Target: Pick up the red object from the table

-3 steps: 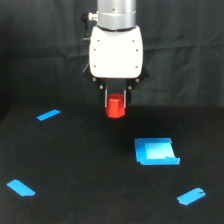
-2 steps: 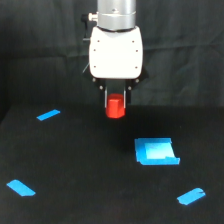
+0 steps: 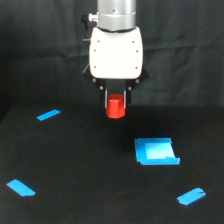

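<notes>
Exterior view: gripper (image 3: pixel 115 100) pointed down, fingers clamped on red object (image 3: pixel 115 108) — cylinder was held above table (image 3: pixel 75 165), near far edge. Blue sheet (image 3: pixel 156 151) lay nearer, to right. Blue tape strips (image 3: pixel 48 115) lay apart — left and right.

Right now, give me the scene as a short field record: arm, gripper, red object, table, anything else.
arm: one, coming down from the top of the exterior view
gripper: fingers closed on the red object
red object: short cylinder, upright, held between the fingers; whether it is off the table cannot be told
table: flat black surface
blue sheet: flat on the table, toward the view's right of the gripper
tape strips: three, two near one farther off
</notes>
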